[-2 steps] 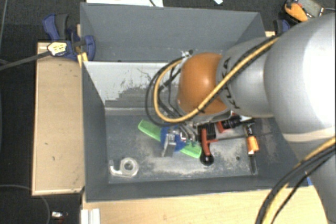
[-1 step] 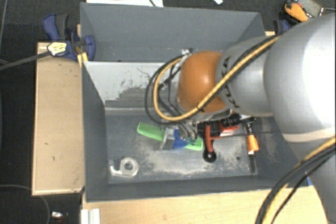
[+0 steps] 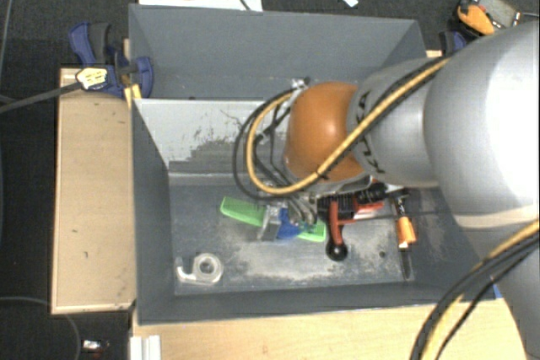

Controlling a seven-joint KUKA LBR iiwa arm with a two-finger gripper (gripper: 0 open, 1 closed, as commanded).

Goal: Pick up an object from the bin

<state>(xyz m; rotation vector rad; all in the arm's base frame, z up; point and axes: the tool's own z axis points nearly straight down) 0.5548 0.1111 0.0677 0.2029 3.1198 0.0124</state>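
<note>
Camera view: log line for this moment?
gripper at bin centre | over green strip, blue piece | red-black tool beside | tape dispenser lower left

Grey bin [image 3: 253, 46] with clear tape roll [image 3: 201, 268], green stick [image 3: 240, 211], blue piece [image 3: 288, 228], red tool [image 3: 335, 225].

We see a bright green piece [image 3: 242, 212] and a blue one [image 3: 289, 226] touching the gripper [image 3: 272, 223], a red-and-black tool [image 3: 336, 225] just beside it, and a whitish tape roll [image 3: 201, 268] farther off, in the scuffed grey bin [image 3: 278, 267].
</note>
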